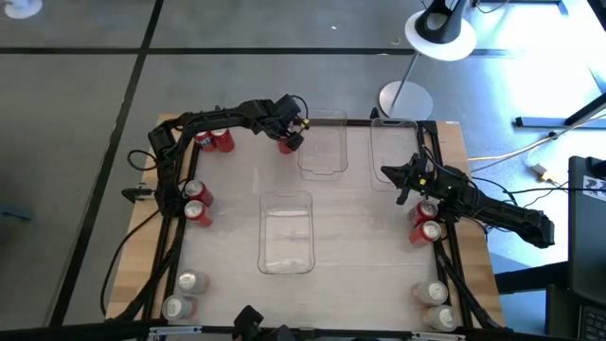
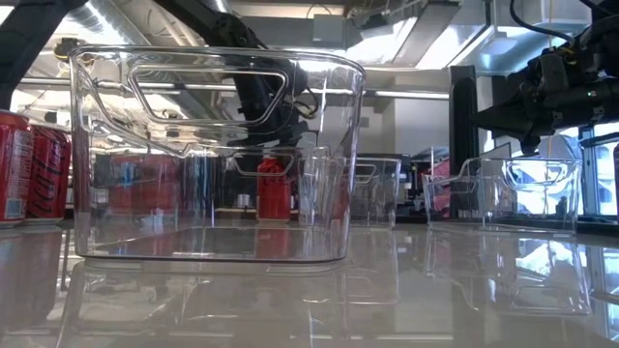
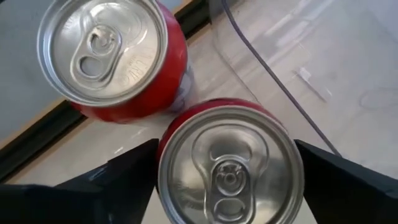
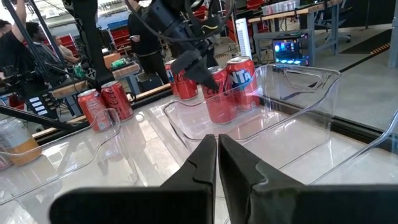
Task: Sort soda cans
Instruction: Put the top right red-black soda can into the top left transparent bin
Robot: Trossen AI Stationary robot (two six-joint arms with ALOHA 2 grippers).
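The left pincer (image 3: 227,180) straddles a red soda can (image 3: 230,165) with fingers apart, beside a second can (image 3: 115,56) near the far bin (image 1: 323,147). The right pincer (image 4: 217,155) hovers, pressed together.

Pale glossy table (image 1: 227,227) on wooden base, seen from above. Three clear plastic bins (image 1: 286,232) resting on it: one central, two along far edge. Red soda cans (image 1: 198,202) standing in pairs near left and right edges and corners.
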